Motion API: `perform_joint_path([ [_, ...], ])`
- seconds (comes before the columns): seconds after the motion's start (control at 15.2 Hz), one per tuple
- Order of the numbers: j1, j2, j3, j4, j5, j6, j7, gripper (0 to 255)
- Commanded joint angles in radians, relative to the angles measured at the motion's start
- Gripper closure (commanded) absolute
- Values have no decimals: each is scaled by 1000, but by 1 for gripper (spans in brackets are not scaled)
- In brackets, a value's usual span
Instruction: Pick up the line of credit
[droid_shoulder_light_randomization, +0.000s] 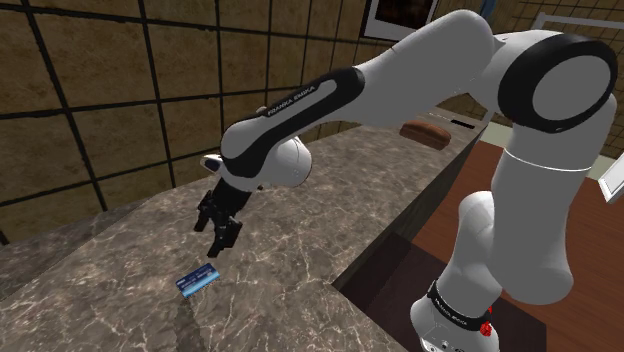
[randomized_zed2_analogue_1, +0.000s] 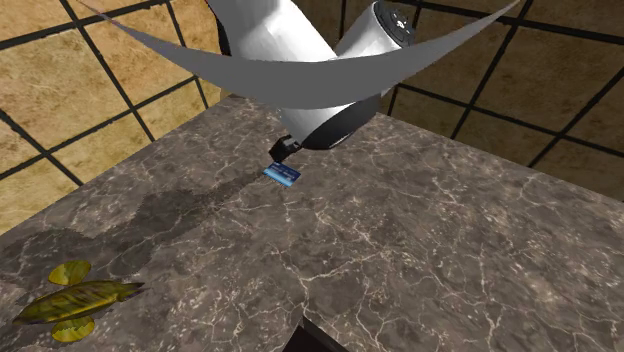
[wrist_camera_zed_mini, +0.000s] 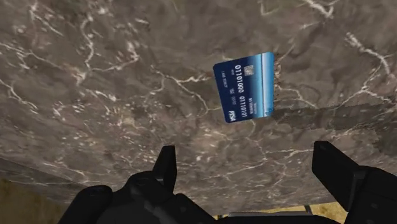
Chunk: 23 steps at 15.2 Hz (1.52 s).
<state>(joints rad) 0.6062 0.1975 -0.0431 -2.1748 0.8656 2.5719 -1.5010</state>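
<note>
A blue credit card (droid_shoulder_light_randomization: 197, 281) with white numbers lies flat on the dark marble counter (droid_shoulder_light_randomization: 300, 230). It also shows as the blue card (randomized_zed2_analogue_1: 283, 176) in the second exterior view and as the card (wrist_camera_zed_mini: 244, 86) ahead of the fingers in the wrist view. My black gripper (droid_shoulder_light_randomization: 222, 240) hangs above the counter, a short way up and to the right of the card in the shoulder view. Its fingers (wrist_camera_zed_mini: 167, 167) stand apart and hold nothing. In the wrist view my gripper (wrist_camera_zed_mini: 248, 168) is open, with the card beyond the fingertips and untouched.
A brown loaf-shaped object (droid_shoulder_light_randomization: 426, 132) sits at the counter's far end. Yellow-green leaf-like pieces (randomized_zed2_analogue_1: 75, 298) lie near a counter corner in the second exterior view. Tiled brown walls (droid_shoulder_light_randomization: 90, 90) back the counter. The counter edge drops to a wooden floor (droid_shoulder_light_randomization: 560, 250) by the stand.
</note>
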Motion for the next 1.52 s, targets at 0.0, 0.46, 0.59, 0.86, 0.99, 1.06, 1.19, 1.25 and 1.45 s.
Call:
perform_joint_path([
  [0.0,4,53,27,38,36,3,-84,0],
  [0.46,7,166,84,104,104,28,-235,0],
  [0.59,2,187,91,108,124,41,-259,0],
  [0.86,-3,215,101,114,150,58,-290,0],
  [0.99,-3,215,101,113,150,58,-289,255],
  [1.06,-3,214,101,113,150,58,-290,255],
  [1.19,-3,214,101,113,150,58,-290,255],
  [1.25,-3,214,101,113,150,58,-289,255],
  [1.45,-3,214,101,113,150,58,-289,255],
])
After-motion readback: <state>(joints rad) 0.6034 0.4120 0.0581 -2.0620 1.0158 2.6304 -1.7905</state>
